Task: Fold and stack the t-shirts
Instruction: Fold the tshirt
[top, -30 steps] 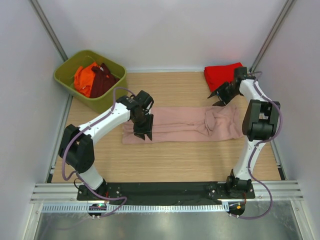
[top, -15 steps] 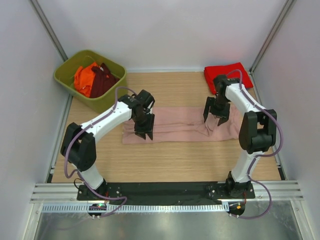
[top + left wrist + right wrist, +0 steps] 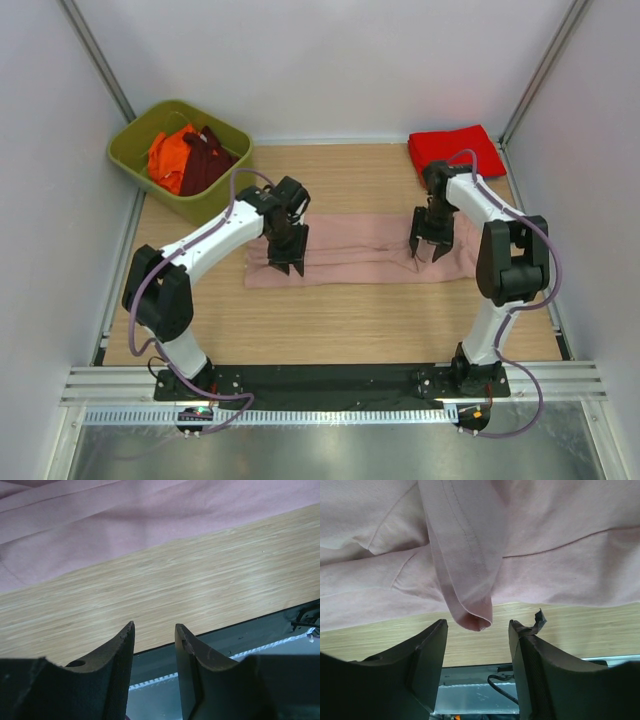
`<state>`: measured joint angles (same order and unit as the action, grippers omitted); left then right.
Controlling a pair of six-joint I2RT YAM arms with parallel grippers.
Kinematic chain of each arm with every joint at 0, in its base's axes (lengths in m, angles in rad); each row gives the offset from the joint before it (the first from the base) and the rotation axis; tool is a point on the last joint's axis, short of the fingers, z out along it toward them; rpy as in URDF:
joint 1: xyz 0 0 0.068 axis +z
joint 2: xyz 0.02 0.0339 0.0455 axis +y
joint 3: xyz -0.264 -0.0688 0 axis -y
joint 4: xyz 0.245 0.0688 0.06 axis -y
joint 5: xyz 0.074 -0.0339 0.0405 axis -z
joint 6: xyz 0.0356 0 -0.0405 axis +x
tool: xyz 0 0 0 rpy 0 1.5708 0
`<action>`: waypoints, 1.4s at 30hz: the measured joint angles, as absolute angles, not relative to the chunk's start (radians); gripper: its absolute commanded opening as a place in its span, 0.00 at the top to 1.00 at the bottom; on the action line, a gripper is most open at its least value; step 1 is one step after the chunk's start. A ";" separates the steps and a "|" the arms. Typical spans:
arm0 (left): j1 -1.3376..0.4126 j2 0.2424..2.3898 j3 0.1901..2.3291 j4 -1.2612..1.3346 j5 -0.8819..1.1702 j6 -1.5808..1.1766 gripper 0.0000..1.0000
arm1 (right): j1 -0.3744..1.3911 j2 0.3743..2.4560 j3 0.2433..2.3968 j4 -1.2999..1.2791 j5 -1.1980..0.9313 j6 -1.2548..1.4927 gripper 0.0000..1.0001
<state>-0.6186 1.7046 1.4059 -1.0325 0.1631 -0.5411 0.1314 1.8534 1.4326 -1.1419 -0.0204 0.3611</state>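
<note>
Quick update from my end: the big change in that last second was the right arm [image 3: 470,195]. It had been parked up at the far right corner by the folded red t-shirt [image 3: 455,148], and it swung down onto the bunched right end of the dusty-pink t-shirt [image 3: 360,250], which was lying stretched out lengthways across the middle of the desk [image 3: 350,320]. On the right wrist cam the right jaws were standing fairly wide, with a doubled-over hem fold [image 3: 470,600] of the pink cloth poking down between them, a gap on either side, so nothing was pinched yet. The left arm [image 3: 215,240] had hardly budged. It was waiting over the near left end of the same shirt, and the left jaws were only narrowly apart with nothing between them, just bare wood and the pink edge a little way beyond. So I read it as the red one being done and serving as the base of the stack, and the pink one about to be gripped at its bunched right end by the right arm alone. The right side looked nearly set for a pinch; the left I wasn't so sure had any cloth lined up. The orange t-shirt [image 3: 170,160] and maroon t-shirt [image 3: 205,160] were sitting crumpled in the green bin [image 3: 190,210], so plenty was left to do.
</note>
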 measured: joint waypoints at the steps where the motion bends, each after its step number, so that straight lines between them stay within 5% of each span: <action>1: -0.617 1.705 1.411 -1.035 0.156 -0.541 0.61 | 0.132 1.860 1.431 -1.137 -0.026 0.361 0.44; 9: -0.604 1.704 1.419 -1.048 0.122 -0.541 0.60 | 0.132 1.898 1.428 -1.104 -0.050 0.361 0.45; 11: -0.599 1.704 1.419 -1.048 0.117 -0.541 0.60 | 0.132 1.909 1.422 -1.097 -0.052 0.360 0.52; 15: -0.586 1.704 1.423 -1.049 0.112 -0.541 0.60 | 0.132 1.930 1.414 -1.089 -0.065 0.362 0.91; 19: -0.573 1.705 1.440 -1.049 0.107 -0.540 0.60 | 0.132 1.945 1.433 -1.084 -0.110 0.394 0.99; 42: -0.553 1.827 1.472 -0.989 0.074 -0.537 0.61 | 0.031 2.099 1.524 -0.715 -0.421 0.892 0.95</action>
<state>-0.5529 1.8267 1.4719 -0.9886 0.0738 -0.5369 0.0307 2.0995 1.5238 -0.7147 -0.4210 0.8917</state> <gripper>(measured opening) 0.389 0.089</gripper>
